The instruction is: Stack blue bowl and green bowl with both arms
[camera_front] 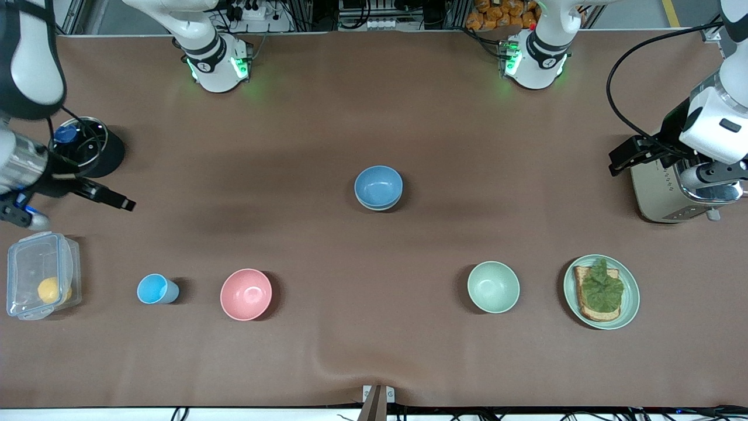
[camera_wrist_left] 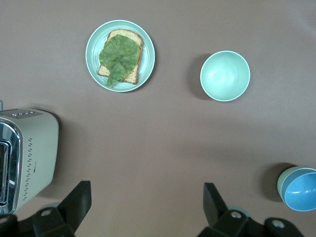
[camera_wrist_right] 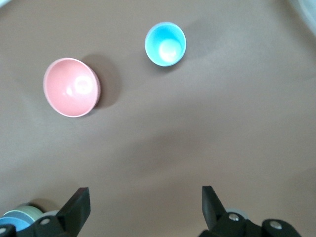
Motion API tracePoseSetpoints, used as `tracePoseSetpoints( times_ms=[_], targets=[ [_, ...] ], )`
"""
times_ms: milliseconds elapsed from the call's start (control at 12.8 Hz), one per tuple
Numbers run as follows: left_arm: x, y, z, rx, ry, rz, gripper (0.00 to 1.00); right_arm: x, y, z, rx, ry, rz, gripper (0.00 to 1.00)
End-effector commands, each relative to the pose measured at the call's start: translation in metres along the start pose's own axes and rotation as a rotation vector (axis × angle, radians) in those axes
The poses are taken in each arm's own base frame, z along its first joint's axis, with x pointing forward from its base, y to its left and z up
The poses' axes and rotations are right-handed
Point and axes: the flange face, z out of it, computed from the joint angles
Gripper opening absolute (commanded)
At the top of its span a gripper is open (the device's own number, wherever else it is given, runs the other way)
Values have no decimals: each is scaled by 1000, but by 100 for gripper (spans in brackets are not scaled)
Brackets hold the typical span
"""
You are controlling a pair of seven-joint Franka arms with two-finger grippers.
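The blue bowl (camera_front: pixel 378 185) sits nested inside the green bowl at the middle of the table. Only the green bowl's sage rim (camera_wrist_left: pixel 281 183) shows around it in the left wrist view. The pair also shows at the edge of the right wrist view (camera_wrist_right: pixel 17 218). My left gripper (camera_front: pixel 622 156) is open and empty, up over the left arm's end of the table beside the toaster; it also shows in its own wrist view (camera_wrist_left: pixel 146 197). My right gripper (camera_front: pixel 117 199) is open and empty over the right arm's end, and shows in its own wrist view (camera_wrist_right: pixel 144 197).
A mint-green bowl (camera_front: pixel 493 286), a green plate (camera_front: pixel 631 304) with toast and lettuce, and a toaster (camera_front: pixel 666 199) lie toward the left arm's end. A pink bowl (camera_front: pixel 246 294), sky-blue cup (camera_front: pixel 155 289), clear lidded box (camera_front: pixel 41 275) and black round pot (camera_front: pixel 99 153) lie toward the right arm's end.
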Motion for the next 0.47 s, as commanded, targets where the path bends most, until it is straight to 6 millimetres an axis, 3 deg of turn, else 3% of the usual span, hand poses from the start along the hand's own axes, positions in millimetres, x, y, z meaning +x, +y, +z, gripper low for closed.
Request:
tracePoseSetpoints(
  times_ms=[0,156,391],
  targets=[
    [-5,-2,-10,-17,-7,16,100,-25,-29,-39,-75,85,-97,100],
    [-9,-7,-14,-15,-16,10,100,-30,-39,-57,-102,120,-128,100],
    [-9,-7,-23,-11,-7,9,100,-33,-40,-53,-111,93,-131,100]
  ],
)
